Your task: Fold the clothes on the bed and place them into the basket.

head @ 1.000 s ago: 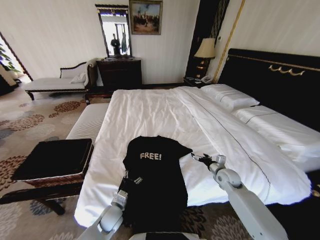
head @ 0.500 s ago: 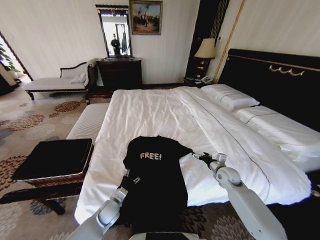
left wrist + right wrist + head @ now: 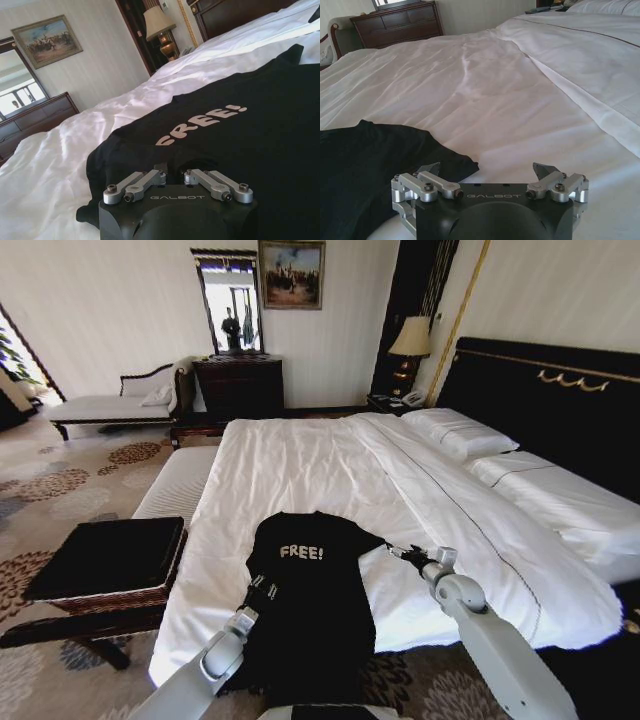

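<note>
The black short-sleeved T-shirt with white "FREE!" lettering (image 3: 305, 590) lies flat at the foot edge of the white-sheeted bed (image 3: 330, 465), hem draping over it. The left end effector (image 3: 262, 587) rests clenched on it; the right end effector (image 3: 398, 553), released, hovers beside its sleeve.

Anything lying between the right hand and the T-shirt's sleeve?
Nothing: in the right wrist view, the open right hand's left finger overlaps the T-shirt sleeve. The head view agrees.
</note>
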Controlling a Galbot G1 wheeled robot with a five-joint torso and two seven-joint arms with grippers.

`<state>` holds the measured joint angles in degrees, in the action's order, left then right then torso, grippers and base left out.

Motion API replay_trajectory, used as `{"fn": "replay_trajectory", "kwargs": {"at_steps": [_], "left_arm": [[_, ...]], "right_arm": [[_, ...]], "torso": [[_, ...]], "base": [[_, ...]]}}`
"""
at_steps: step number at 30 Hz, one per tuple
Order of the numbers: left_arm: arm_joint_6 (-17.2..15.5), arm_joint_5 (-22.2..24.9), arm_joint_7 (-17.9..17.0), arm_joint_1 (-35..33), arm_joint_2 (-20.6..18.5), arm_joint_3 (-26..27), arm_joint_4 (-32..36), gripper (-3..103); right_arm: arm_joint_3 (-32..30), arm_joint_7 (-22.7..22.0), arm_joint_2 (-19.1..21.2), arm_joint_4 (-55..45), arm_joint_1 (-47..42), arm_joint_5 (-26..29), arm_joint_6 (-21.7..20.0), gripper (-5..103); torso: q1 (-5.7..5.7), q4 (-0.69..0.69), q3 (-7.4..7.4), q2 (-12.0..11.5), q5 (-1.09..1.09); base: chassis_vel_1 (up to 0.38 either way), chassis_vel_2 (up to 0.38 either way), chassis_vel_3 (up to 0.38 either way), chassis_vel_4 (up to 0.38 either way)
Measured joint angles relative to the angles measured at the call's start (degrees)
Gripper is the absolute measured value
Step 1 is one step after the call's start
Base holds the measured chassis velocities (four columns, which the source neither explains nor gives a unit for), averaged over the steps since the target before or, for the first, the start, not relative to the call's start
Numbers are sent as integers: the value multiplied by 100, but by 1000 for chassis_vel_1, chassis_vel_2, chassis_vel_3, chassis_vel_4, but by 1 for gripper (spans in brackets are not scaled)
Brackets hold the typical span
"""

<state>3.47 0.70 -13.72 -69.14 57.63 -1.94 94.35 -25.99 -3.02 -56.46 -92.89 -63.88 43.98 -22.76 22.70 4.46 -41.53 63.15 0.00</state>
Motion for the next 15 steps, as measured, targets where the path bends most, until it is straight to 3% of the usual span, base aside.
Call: {"fn": "replay_trajectory", "kwargs": {"at_steps": [4, 15], "left_arm": [[27, 37, -24, -8, 17, 40, -11, 1], [35, 214, -138, 35, 156, 275, -48, 1]], "right_arm": [[19, 11, -13, 13, 0, -26, 0, 100], [25, 23, -48, -4, -49, -79, 7, 100]], "torso": [[0, 0, 0, 0, 0], [0, 0, 0, 0, -1]], "base": [[0, 0, 0, 0], [0, 0, 0, 0]]}}
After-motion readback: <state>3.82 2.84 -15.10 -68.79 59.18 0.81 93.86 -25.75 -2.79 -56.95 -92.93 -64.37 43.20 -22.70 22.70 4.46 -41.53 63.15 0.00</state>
